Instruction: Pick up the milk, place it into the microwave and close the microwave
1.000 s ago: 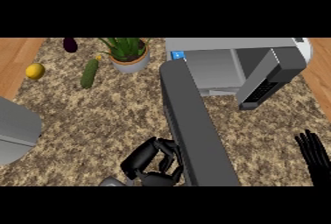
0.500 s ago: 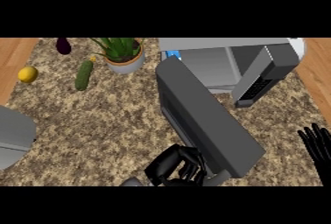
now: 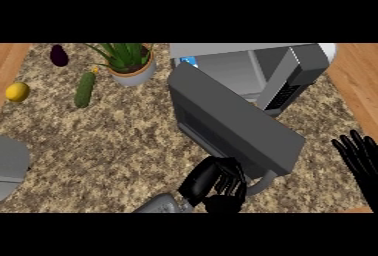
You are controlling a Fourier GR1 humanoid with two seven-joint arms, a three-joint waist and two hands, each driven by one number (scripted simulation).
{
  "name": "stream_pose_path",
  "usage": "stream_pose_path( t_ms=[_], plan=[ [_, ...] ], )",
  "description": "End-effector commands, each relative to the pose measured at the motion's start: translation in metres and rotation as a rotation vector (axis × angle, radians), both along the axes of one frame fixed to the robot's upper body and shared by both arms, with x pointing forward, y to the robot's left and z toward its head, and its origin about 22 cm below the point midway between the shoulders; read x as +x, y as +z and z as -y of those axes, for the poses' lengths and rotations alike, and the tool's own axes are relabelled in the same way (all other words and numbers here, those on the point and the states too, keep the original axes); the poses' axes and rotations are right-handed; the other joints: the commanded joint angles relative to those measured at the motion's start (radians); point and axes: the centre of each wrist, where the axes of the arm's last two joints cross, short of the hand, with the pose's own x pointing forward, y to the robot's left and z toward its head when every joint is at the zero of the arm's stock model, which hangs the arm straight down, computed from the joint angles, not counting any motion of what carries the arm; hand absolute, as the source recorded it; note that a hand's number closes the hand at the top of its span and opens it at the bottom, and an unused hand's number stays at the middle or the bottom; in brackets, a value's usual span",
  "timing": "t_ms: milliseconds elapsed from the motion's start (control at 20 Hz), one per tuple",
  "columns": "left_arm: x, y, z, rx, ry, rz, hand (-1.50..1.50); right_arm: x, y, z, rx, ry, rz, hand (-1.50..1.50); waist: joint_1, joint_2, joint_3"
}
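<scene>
Blue and white, the milk (image 3: 188, 61) sits inside the microwave (image 3: 295, 65), just past its door (image 3: 229, 117). My left hand (image 3: 214, 182), fingers curled and holding nothing, meets the door's free edge beside the handle (image 3: 260, 186). I could slip off that edge, or the door could clip the milk. My right hand (image 3: 362, 160) rests open, right of the microwave. Left of the microwave, a potted plant (image 3: 129, 62), cucumber (image 3: 85, 90) and lemon (image 3: 17, 91) lie on the surface (image 3: 111, 150), blocking nothing.

The left hand (image 3: 214, 184) sits low near the view's centre, fingers curled, on its grey left forearm (image 3: 161, 205) that comes in from the lower edge. The right hand (image 3: 359, 162) rests at the right edge, fingers straight, spread and pointing up
</scene>
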Motion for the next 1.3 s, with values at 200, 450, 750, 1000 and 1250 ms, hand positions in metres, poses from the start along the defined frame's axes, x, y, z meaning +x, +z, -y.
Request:
stream_pose_path(
  t_ms=[200,450,750,1000,1250],
  plan=[
    [0.018,0.023,0.022,-0.049,0.119,0.077,1.50,0.012,0.032,-0.013,0.026,0.141,0.057,-1.50,-0.038,0.014,-0.002],
    [0.045,0.039,0.022,-0.092,0.239,0.093,1.50,0.002,0.036,-0.020,0.030,0.159,0.038,-1.50,-0.070,0.017,-0.001],
    [0.076,0.056,0.024,-0.099,0.331,0.143,1.50,0.007,0.050,-0.021,0.023,0.183,0.050,-1.50,-0.096,0.033,-0.001],
    [0.093,0.069,0.026,-0.118,0.363,0.143,1.50,0.010,0.061,-0.019,0.017,0.185,0.061,-1.50,-0.107,0.041,0.001],
    [0.110,0.078,0.023,-0.143,0.403,0.130,1.50,0.011,0.070,-0.017,0.015,0.182,0.054,-1.50,-0.120,0.051,0.000]
  ],
)
